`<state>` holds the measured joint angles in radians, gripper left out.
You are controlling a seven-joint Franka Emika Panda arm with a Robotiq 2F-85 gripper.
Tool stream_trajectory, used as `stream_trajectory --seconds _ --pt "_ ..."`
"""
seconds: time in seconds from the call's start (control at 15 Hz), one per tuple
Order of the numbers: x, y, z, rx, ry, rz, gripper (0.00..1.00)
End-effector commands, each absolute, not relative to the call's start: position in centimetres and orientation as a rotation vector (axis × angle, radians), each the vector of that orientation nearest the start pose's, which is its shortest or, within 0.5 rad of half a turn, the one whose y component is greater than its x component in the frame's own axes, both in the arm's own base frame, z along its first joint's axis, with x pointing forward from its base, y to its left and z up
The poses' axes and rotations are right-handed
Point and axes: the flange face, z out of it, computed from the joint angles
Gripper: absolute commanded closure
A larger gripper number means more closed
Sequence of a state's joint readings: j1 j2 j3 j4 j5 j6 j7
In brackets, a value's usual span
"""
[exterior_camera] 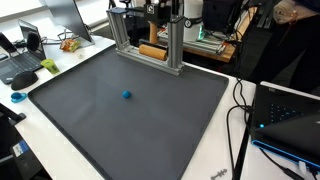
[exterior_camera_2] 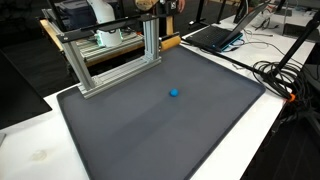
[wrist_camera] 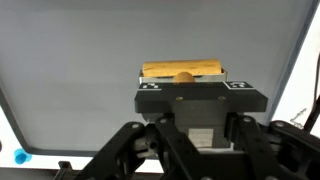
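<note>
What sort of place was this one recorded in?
Probably a robotics lab or office workbench. An aluminium frame stands on a grey mat, with a laptop and loose cables along the table's edge.

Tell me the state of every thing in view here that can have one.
end effector, shut on the wooden roller
wooden roller, held off the surface
blue ball, lying loose on the mat, untouched
metal frame, standing upright at the mat's edge
laptop, lid open
</note>
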<state>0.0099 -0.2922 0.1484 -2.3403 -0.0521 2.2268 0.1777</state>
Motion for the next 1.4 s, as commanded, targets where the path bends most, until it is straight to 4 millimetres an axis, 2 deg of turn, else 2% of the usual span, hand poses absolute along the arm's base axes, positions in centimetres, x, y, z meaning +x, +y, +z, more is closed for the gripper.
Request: stream_trajectory --seconds 0.0,0.27,0.67,0.93,1.33 --pt "50.2 6.3 46.1 -3.168 0.063 -0.349 0.78" --pt "53.7 4.7 44.7 -3.161 0.126 -0.378 0.78" --pt "57.6 2.7 42.1 -3.166 0.186 -0.361 0.78" --pt "58.9 1.4 40.3 -3.169 0.215 -0.319 0.78" --pt "59.6 0.5 37.9 -3.168 0.246 -0.283 0.78"
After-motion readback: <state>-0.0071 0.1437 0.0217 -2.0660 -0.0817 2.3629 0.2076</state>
